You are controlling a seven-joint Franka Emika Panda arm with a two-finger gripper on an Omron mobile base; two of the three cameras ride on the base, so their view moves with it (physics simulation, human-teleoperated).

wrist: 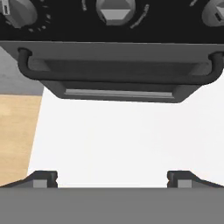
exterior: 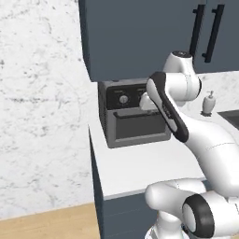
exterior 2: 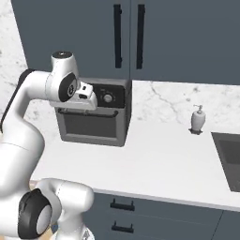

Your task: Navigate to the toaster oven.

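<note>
The toaster oven (exterior: 133, 125) is a boxy dark grey unit that stands on the white counter (exterior: 140, 164) near its left end, under the blue upper cabinets. Its round knobs, bar handle and dark glass door face me. The right base view has the toaster oven (exterior 2: 93, 125) just behind my hand. My gripper (exterior 2: 90, 104) hangs close in front of the knob panel. In the hand view the toaster oven (wrist: 118, 65) spans the top, handle and knobs near, and my gripper (wrist: 112, 178) is open with bare counter between its fingertips (wrist: 43, 178).
A white soap dispenser (exterior 2: 197, 119) stands to the right of the oven, and a dark sink (exterior 2: 228, 157) lies beyond it. Blue upper cabinets (exterior 2: 140, 37) hang above, drawers (exterior 2: 122, 205) sit below. Left of the counter end are a marble wall (exterior: 42, 93) and wood floor (exterior: 46, 224).
</note>
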